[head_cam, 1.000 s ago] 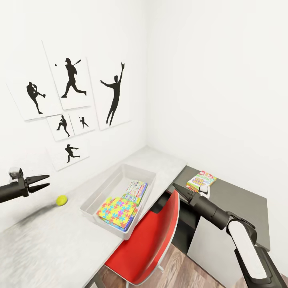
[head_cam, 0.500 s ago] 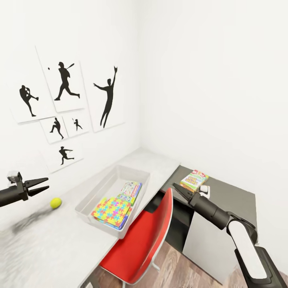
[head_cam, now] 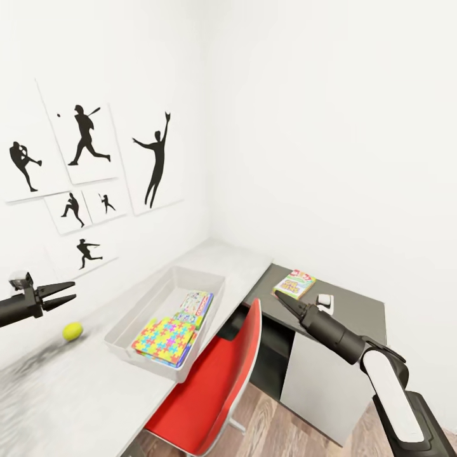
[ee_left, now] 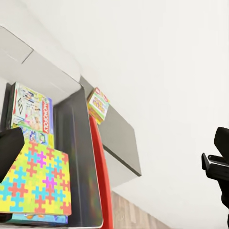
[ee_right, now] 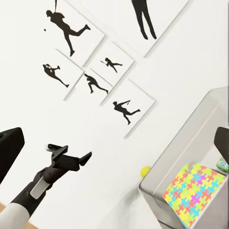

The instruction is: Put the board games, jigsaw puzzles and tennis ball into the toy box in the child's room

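Note:
The light grey toy box [head_cam: 126, 327] stands on the pale table [head_cam: 70, 400]. Inside it lie a jigsaw puzzle [head_cam: 164, 333] and a white-green-red board game [head_cam: 195, 305]; both also show in the left wrist view, the puzzle [ee_left: 36, 179] and the game [ee_left: 31, 112]. The tennis ball [head_cam: 72, 331] rests on the table left of the box. Another board game [head_cam: 294, 284] lies on a dark cabinet top [head_cam: 355, 314]. My left gripper [head_cam: 73, 290] hovers open above the ball, holding nothing. My right gripper [head_cam: 278, 295], fingers apart and empty, shows in front of the cabinet top.
A red chair [head_cam: 216, 381] is pushed in under the table in front of the toy box. The small white object [head_cam: 324, 299] seen near the board game is part of my right arm. Black sports silhouette pictures [head_cam: 82, 165] hang on the wall. Wood floor [head_cam: 260, 431] shows below.
The whole view has slid left and slightly down as the camera turned right. Both arms keep about the same place in the picture. Ball, box and games have not moved on their surfaces.

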Motion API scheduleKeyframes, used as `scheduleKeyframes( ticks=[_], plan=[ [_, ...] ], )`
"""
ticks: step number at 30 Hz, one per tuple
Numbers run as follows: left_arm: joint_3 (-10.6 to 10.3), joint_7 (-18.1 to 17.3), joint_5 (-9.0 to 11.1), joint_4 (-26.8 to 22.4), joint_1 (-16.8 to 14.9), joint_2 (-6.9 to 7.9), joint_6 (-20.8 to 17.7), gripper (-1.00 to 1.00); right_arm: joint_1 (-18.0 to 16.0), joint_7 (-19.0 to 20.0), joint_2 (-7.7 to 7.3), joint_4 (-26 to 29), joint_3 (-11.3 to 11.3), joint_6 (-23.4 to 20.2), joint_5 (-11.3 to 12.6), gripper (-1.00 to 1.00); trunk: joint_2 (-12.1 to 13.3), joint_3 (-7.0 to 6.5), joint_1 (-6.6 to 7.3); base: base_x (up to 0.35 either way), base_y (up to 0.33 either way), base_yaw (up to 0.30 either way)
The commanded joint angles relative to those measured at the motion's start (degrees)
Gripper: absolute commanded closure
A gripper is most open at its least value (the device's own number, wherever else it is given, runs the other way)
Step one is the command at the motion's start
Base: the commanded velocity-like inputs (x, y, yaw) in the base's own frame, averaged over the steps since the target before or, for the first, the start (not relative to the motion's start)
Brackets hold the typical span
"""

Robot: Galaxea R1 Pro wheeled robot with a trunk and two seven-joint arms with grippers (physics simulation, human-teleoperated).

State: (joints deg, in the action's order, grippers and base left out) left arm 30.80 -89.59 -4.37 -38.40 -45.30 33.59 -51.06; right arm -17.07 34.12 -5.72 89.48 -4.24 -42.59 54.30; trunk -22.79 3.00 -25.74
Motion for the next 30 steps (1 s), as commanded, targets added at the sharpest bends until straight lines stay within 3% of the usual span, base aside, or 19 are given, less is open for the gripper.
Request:
scheduleKeyframes(
  ticks=[1,15,30],
  plan=[
    [0.09,-0.41,-0.46,-0.05,-0.06,0.03,-0.67,-1.0,-0.07,0.02,0.0,0.0,-0.06,-0.39,0.2,-1.0,-0.13,0.05,-0.04,-0.001,0.0,-0.143],
    [-0.34,-0.41,-0.37,-0.09,-0.05,-0.02,-0.8,-1.0,-0.07,0.03,0.01,-0.01,-0.12,-0.39,0.2,-1.0,-0.13,-0.59,-0.04,-0.001,0.0,-0.07],
    [-0.3,-0.41,-0.37,-0.18,-0.05,-0.16,-0.8,-1.0,-0.07,-0.02,0.03,-0.01,-0.15,1.01,0.19,-1.0,-0.13,-0.61,-0.04,-0.095,0.0,-0.002]
  ],
)
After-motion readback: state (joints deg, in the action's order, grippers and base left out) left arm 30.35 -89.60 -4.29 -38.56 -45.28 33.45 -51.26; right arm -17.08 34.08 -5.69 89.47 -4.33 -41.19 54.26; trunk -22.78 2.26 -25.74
